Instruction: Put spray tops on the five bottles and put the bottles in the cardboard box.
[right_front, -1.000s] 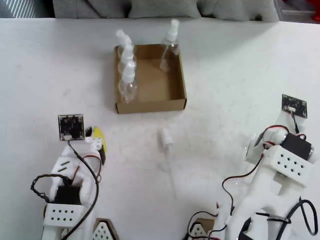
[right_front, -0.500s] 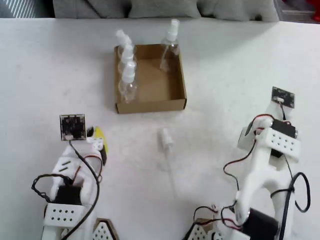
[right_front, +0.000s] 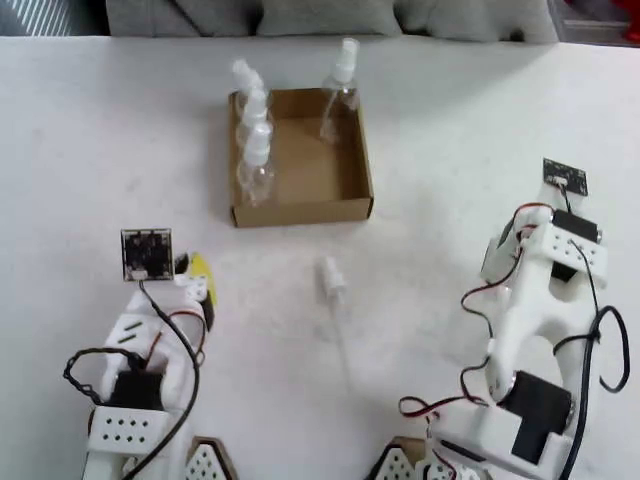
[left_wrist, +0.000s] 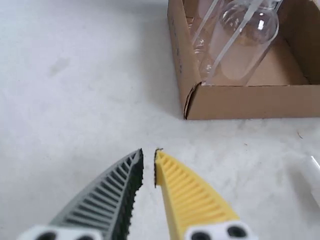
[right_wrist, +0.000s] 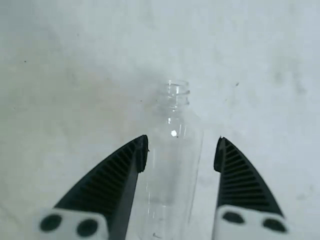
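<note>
While the white tabletop (right_front: 480, 110) runs up to grey cushions (right_front: 330, 15) at 12 o'clock, with something red (right_front: 600, 15) at 1 o'clock, the box (right_front: 300, 212) sits toward 12 holding four capped bottles (right_front: 255, 170): three along its 9 o'clock wall, one in its 1 o'clock corner. A loose spray top (right_front: 332, 275) lies near the centre. At 4 o'clock the right jaws are spread either side of an uncapped bottle (right_wrist: 172, 150), not gripping it. At 8 o'clock the left jaws are nearly clenched on nothing.
</note>
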